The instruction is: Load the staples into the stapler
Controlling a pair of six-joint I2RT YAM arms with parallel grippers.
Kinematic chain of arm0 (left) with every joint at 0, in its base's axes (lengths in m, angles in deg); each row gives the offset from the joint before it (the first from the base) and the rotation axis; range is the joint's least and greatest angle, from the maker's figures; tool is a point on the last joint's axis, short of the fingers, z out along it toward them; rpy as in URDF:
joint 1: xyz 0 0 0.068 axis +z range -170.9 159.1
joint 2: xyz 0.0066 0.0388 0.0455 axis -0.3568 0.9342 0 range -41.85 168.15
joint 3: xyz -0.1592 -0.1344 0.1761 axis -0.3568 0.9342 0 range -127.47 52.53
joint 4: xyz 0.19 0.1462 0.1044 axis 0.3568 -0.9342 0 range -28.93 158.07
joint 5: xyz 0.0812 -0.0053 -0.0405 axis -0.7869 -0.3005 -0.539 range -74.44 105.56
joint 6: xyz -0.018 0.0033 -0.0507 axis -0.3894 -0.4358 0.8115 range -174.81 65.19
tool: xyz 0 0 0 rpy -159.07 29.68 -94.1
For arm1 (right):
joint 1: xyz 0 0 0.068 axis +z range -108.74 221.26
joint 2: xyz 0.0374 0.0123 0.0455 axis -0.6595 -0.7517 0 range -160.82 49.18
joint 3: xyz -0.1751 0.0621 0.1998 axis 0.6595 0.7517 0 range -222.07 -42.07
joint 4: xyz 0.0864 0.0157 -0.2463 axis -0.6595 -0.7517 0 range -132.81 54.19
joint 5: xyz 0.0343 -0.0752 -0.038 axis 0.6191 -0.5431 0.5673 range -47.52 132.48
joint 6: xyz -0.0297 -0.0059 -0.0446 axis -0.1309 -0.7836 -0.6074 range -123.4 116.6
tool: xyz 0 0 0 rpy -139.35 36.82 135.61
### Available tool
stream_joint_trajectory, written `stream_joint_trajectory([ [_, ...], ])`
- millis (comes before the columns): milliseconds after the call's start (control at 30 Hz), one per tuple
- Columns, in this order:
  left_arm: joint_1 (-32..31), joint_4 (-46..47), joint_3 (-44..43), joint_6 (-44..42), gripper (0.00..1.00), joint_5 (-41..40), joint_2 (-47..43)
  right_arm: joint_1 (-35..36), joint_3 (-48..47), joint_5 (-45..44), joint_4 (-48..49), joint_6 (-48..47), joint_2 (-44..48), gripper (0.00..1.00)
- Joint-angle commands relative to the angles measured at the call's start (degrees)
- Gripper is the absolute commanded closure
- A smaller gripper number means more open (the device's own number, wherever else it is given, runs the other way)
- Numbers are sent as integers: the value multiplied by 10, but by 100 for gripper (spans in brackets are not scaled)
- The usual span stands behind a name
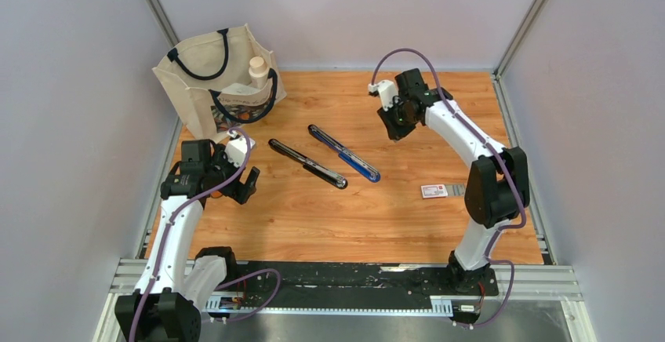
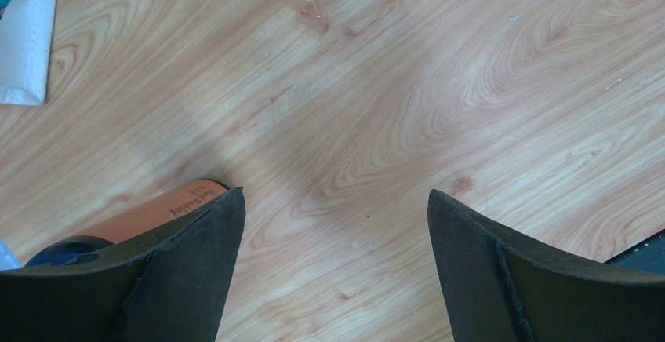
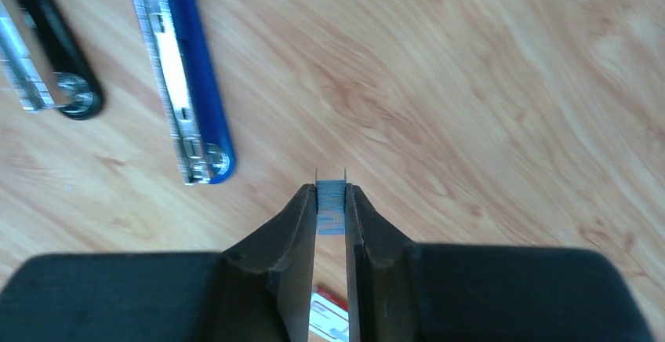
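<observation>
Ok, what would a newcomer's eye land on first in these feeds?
Probably the two staplers lying opened flat mid-table, the black stapler just left of the blue stapler. Next comes the strip of staples, pinched between the right fingers near the blue one. The cream tote bag in the far left corner also stands out.

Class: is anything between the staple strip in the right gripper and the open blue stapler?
Nothing visible: only bare table separates the staple strip, pinched by the right gripper, from the blue stapler.
</observation>
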Motion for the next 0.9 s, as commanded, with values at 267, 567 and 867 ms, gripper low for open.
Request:
stream_joint_trajectory([
  [267,3,16,0,-8,6,3,-3,126,65,-1,105,117,17,80],
  [567,3,16,0,-8,6,4,-6,143,84,3,112,113,-11,80],
  [867,3,16,2,-8,6,2,-6,142,98,7,119,102,-19,80],
])
